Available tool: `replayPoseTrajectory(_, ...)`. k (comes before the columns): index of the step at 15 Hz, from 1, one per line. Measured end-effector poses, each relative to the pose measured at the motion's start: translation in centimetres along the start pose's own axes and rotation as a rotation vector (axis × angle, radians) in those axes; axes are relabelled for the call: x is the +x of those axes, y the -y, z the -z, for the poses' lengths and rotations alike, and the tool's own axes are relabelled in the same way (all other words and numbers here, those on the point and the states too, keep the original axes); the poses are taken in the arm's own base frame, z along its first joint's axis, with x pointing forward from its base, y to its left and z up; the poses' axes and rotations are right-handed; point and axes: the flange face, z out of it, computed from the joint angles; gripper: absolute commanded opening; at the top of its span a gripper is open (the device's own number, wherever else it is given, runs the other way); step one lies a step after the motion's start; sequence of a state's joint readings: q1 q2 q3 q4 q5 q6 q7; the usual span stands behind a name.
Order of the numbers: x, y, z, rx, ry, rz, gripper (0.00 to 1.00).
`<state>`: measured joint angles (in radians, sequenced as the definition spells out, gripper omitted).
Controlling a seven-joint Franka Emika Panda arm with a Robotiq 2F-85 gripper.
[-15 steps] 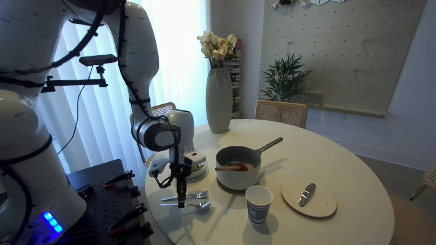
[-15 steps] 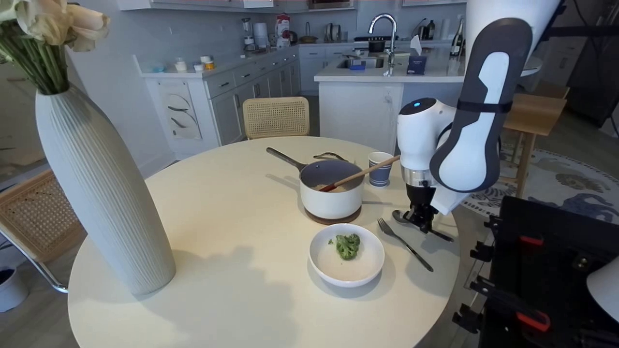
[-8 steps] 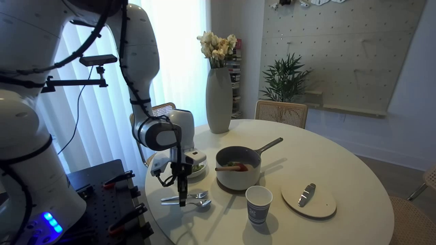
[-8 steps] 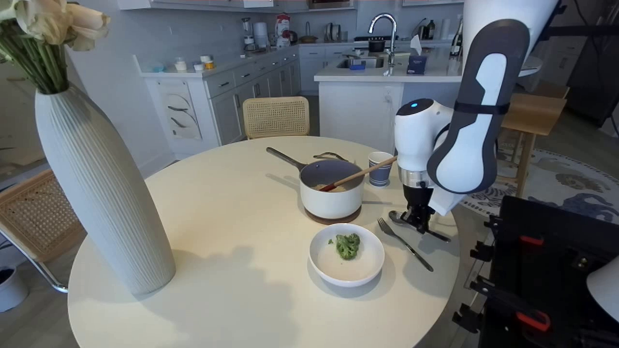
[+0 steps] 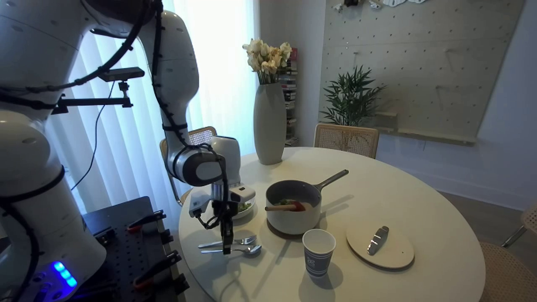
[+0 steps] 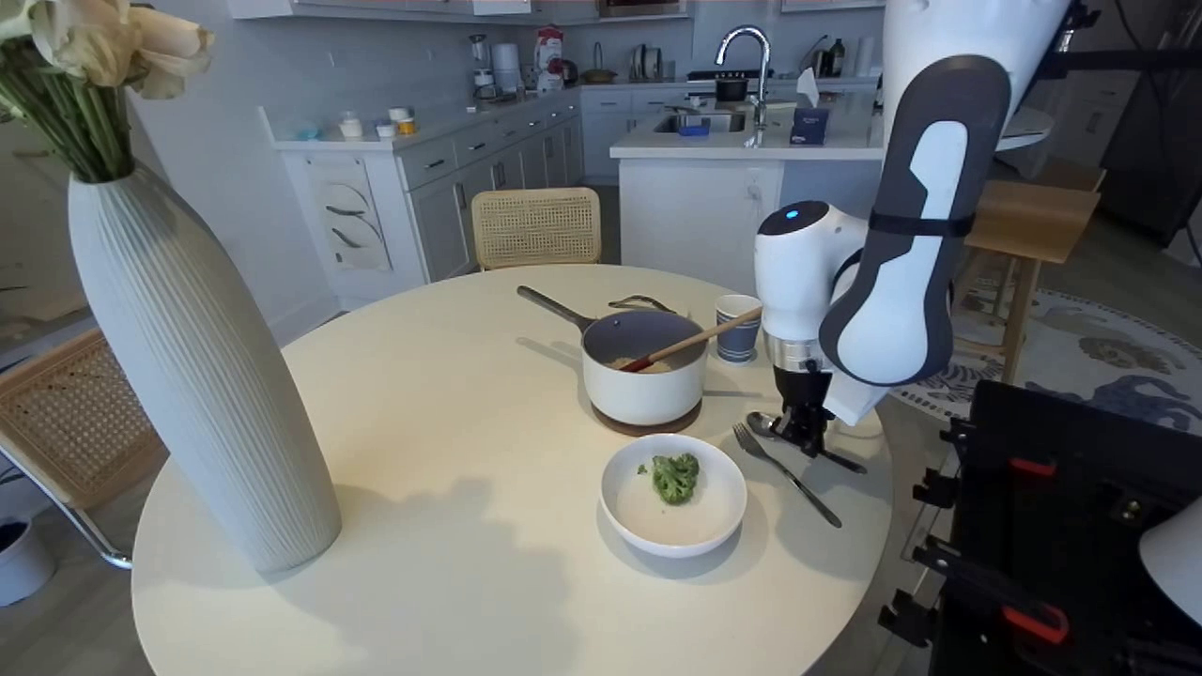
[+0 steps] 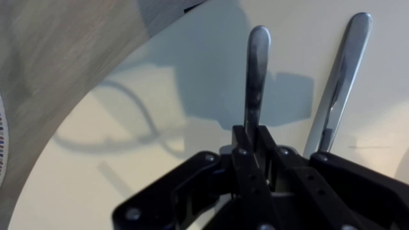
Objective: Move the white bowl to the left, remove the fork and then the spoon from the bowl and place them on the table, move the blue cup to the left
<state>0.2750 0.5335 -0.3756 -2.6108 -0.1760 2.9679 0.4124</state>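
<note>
The gripper (image 7: 250,132) is shut on the handle of the spoon (image 7: 257,60), low over the white table (image 6: 423,422). In an exterior view the spoon's bowl end (image 6: 761,424) points toward the pot. I cannot tell if the spoon touches the table. The fork (image 6: 796,481) lies on the table beside the spoon; its handle shows in the wrist view (image 7: 348,70). The white bowl (image 6: 648,516) holds broccoli and sits beyond the fork; the arm partly hides it in an exterior view (image 5: 244,214). The blue cup (image 5: 318,259) stands upright near the pot.
A saucepan (image 5: 293,218) with a wooden-handled utensil stands near the bowl and cup, its handle pointing away from the robot. A pale round plate (image 5: 398,256) with a metal utensil lies beyond the cup. A tall flower vase (image 6: 207,376) stands on the table.
The gripper has moved slightly toward the fork and pot, and the spoon has shifted along with it. The fork, bowl, cup and pot have not moved.
</note>
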Motion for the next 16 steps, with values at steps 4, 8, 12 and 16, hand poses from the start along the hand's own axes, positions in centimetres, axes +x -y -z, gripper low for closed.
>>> replayPoseTrajectory(4, 0.33, 0.31, -0.14, -0.004, -0.004, 0.007, 0.25)
replayPoseTrajectory(8, 0.31, 0.47, -0.27, -0.007, -0.003, 0.012, 0.59)
replayPoseTrajectory(12, 0.20, 0.62, -0.43, -0.012, 0.000, 0.017, 0.90)
replayPoseTrajectory(16, 0.19, 0.88, -0.34, -0.017, -0.005, 0.025, 1.00)
